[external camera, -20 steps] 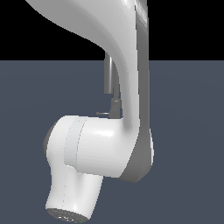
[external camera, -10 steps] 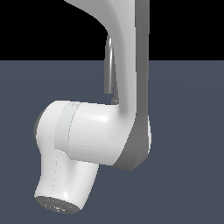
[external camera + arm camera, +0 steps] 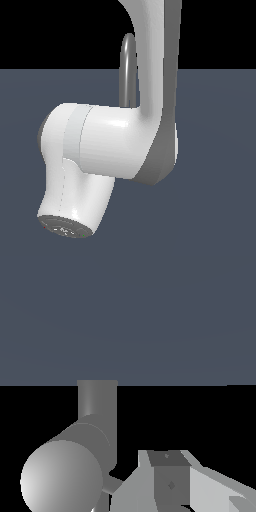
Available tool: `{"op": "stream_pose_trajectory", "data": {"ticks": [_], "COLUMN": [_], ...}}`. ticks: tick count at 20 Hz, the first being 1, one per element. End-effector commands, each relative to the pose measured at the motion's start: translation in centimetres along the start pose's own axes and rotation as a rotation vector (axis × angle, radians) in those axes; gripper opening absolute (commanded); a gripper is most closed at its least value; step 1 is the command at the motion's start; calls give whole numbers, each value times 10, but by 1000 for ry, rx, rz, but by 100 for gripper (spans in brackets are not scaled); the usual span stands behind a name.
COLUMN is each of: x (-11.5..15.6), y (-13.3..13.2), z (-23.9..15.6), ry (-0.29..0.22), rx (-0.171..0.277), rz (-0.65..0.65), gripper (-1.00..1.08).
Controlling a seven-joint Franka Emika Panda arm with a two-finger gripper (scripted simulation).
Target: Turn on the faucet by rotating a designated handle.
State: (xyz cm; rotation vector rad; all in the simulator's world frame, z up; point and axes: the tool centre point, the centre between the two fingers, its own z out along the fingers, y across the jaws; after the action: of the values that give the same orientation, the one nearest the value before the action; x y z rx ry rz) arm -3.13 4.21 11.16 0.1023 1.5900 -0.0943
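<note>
In the exterior view only the faucet's grey arched spout shows, behind my white arm, which hides its base, the handle and my gripper. The wrist view shows the faucet's short cylindrical base close up. A round-ended grey rod, the handle, sticks out of it towards the camera. My gripper shows only as grey finger parts right beside the handle. I cannot tell whether they touch it, or whether the jaws are open or shut.
The faucet stands on a flat dark blue-grey floor, with a black background beyond it. My arm's bulky white and grey links fill the middle of the exterior view.
In the exterior view my arm's white links have shifted a little up, and the upright one a little to the right. More of the spout's arch now shows beside the upright link.
</note>
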Motion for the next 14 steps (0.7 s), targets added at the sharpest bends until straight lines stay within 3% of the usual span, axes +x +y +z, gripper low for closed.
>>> {"op": "stream_pose_trajectory", "data": {"ticks": [1, 7, 8, 9, 14], "x": [-17, -37, -37, -18, -32], "y": [-5, -11, -11, -13, -28], "z": [0, 0, 0, -1, -1], "ry": [-17, -20, -20, 12, 0], "rx": [6, 5, 5, 7, 6], "rz": [0, 1, 1, -1, -1], "gripper": [-100, -100, -100, -100, -100]}}
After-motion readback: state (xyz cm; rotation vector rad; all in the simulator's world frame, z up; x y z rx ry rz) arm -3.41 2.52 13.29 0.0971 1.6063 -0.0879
